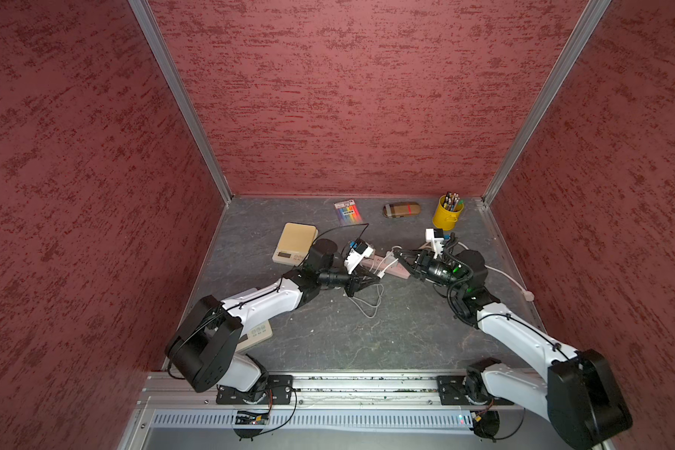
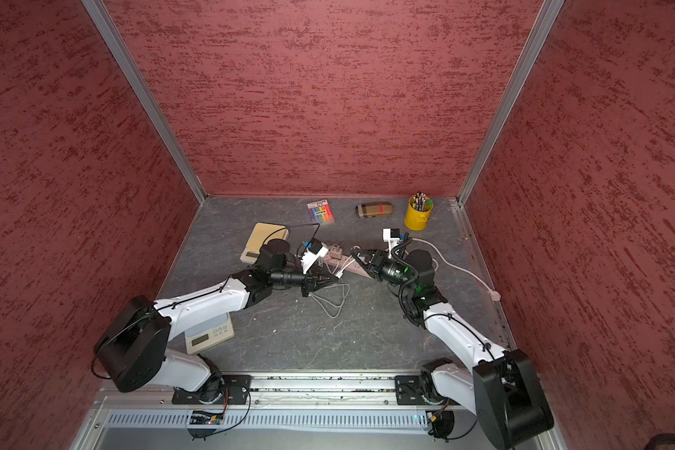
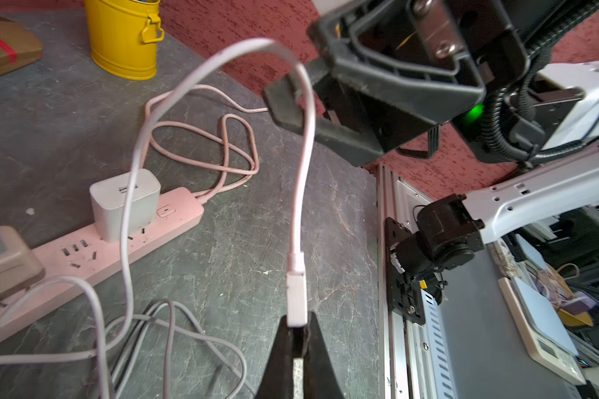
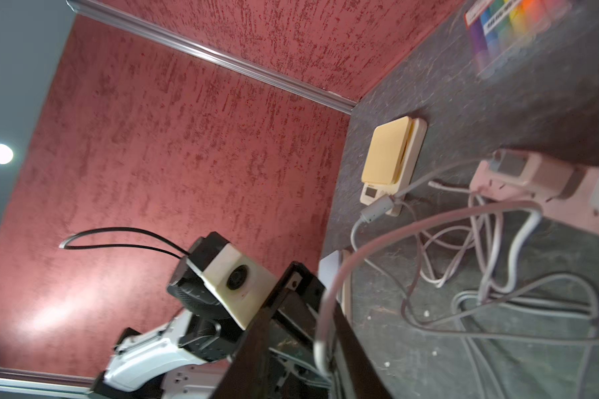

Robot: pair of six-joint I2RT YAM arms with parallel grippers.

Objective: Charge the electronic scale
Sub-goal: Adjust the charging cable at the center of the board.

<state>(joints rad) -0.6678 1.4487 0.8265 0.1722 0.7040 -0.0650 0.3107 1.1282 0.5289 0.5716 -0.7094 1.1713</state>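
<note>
Left gripper (image 3: 297, 326): nearest the lens, jaws clamped tight on the white plug (image 3: 296, 297) of the charging cable (image 3: 305, 138); plug sticks out of the tips, held above the table (image 3: 222, 248).
Right gripper (image 4: 319, 300): jaws parted, cable runs through the gap; looks loose, not pinched, nothing firmly held.
Cable route: from the loops on the table, up in an arc past the right gripper, down to the plug.
Adapter: seated in the pink power strip (image 3: 66, 255).
Electronic scale (image 1: 295, 241): tan top, back-left of the table beyond the left arm, well apart from the plug; charging port not visible.
Second scale (image 2: 209, 335): at the near edge, partly under the left arm; cannot tell which of the two is the target.
Done: free end grasped.
Left: carry the plug to the scale, find the port, push it in; connect the supply end.
Progress: about halfway, by my read.
Watch: loose grey cables (image 3: 173, 331) lie under the plug and could snag on the way across.
</note>
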